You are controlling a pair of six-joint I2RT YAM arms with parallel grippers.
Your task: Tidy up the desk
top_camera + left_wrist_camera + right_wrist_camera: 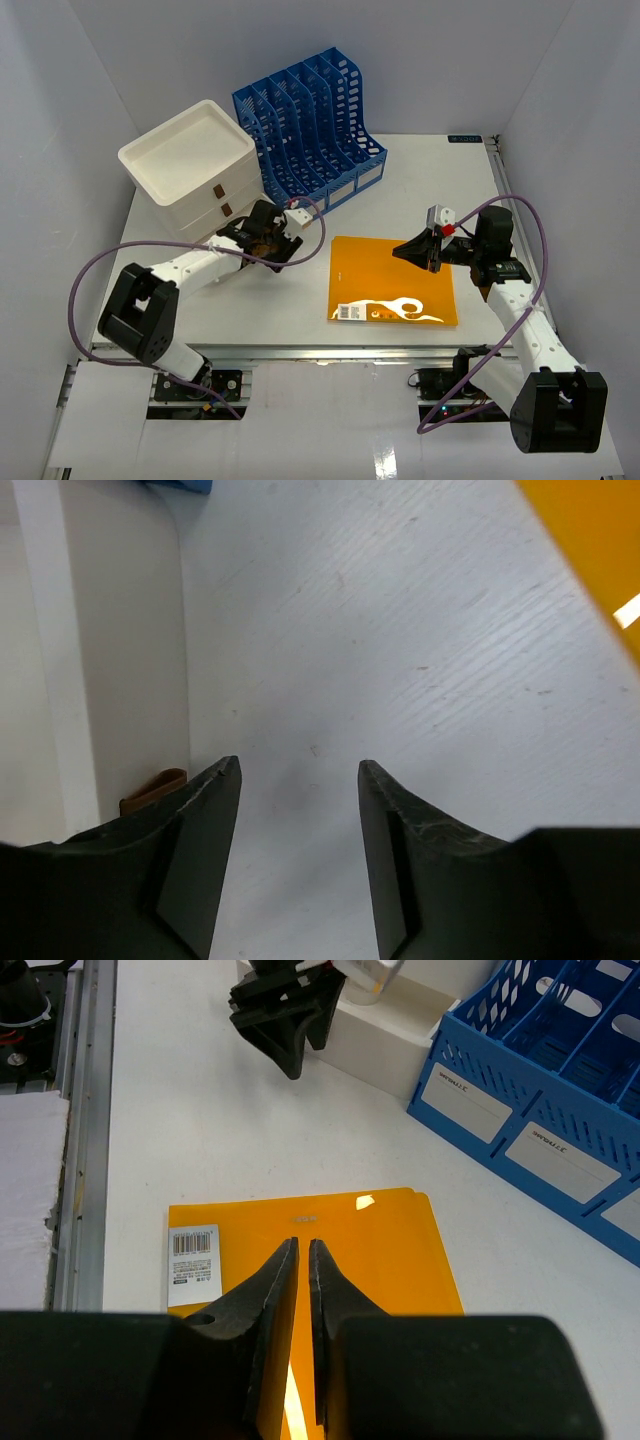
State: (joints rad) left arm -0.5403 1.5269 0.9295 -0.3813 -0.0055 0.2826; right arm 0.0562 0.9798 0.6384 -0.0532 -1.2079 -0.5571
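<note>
2 containers on desk (400, 190): drawer box (190, 170) & file rack (310, 115).

Barcode print (194, 1243) on orange folder (380, 1250) illegibly small

On my feed the desk (400, 190) is white-grey with faint fine lines. The folder (390, 270) is bright orange with a white barcode label (348, 312) and a white swirl of glare. The file rack (310, 120) is blue with slotted walls. The drawer box (185, 160) is cream-white with brown pulls (228, 208). The cables (90, 275) are purple, and the left gripper (300, 780) and right gripper (303, 1250) are black.
</note>
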